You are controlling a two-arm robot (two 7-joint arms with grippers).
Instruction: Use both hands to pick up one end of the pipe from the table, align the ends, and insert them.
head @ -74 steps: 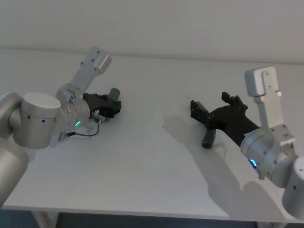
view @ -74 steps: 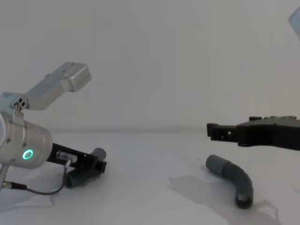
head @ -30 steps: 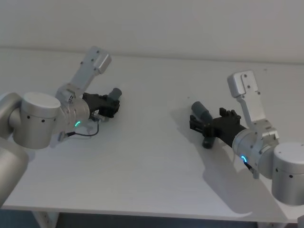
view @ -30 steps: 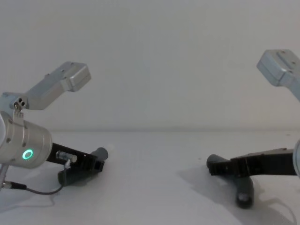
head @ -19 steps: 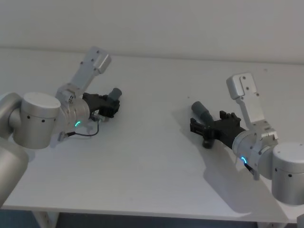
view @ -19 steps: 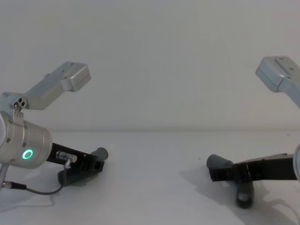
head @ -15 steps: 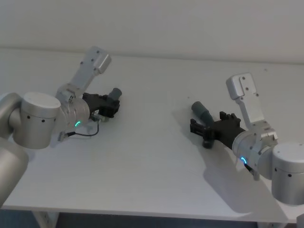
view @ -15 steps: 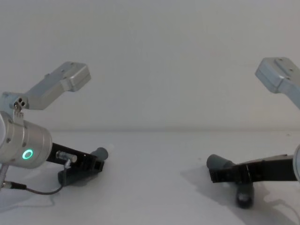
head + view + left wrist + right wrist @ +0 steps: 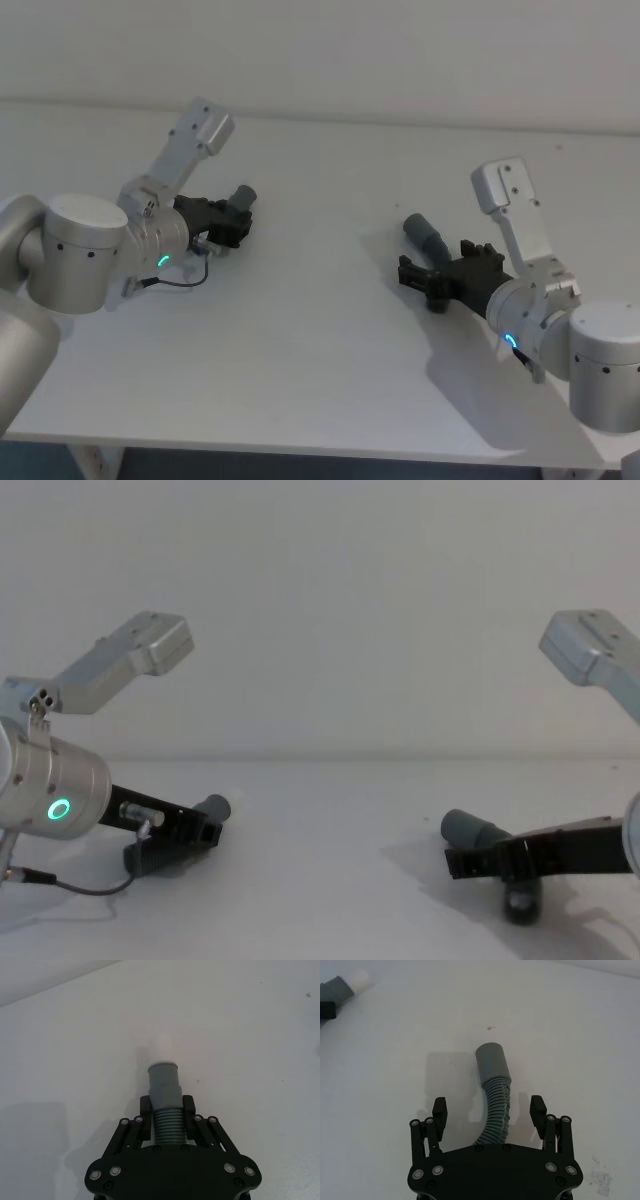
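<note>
A robotics lab or test station is suggested: a plain matte white tabletop (image 9: 310, 350) is backed by a bare pale wall (image 9: 350, 600) and flanked by silver robot arms (image 9: 85, 250).

The table (image 9: 320, 340) is showing a plain white surface, matt and smooth, with a few faint dark specks. The left gripper (image 9: 166, 1106) and the right gripper (image 9: 488, 1108) are looking like matt black plastic, with small shiny metal screws in the joints. The thinner piece (image 9: 165, 1085) is showing matt dark-grey plastic: a smooth collar, fine ribs behind it, and a smooth grey tip (image 9: 164, 1042). The thicker piece (image 9: 493, 1075) is showing the same grey plastic, smooth at the mouth and then ribbed. At 9 o'clock in the head view, the left arm housing (image 9: 85, 250) is shining softly like satin silver metal.
</note>
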